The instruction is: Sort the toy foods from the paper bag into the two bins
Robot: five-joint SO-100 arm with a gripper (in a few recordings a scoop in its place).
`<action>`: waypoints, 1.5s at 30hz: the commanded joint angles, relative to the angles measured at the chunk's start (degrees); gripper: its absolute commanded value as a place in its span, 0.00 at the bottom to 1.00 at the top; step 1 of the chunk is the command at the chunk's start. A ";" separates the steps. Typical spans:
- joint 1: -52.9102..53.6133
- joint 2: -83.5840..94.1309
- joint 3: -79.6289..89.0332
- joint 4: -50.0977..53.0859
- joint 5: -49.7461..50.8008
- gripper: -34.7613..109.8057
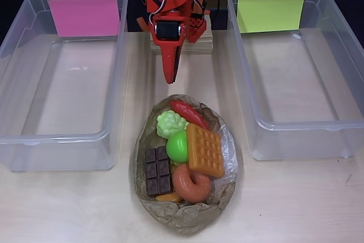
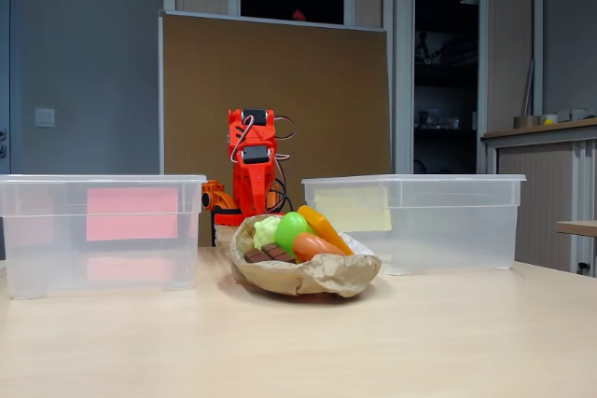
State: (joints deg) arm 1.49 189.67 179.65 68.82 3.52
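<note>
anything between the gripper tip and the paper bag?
No. In the overhead view, only bare table separates the gripper from the paper bag.

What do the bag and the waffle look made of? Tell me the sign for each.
Paper bag: looks like thin brown paper with a matte finish, going by its crumpled, creased rim. Waffle: probably moulded plastic; the orange surface is smooth with a slight gloss and a crisp, regular grid of squares.
</note>
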 commanded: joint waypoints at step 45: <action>0.09 0.70 0.35 0.62 -1.76 0.24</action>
State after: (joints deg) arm 1.49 189.67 179.65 68.82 3.52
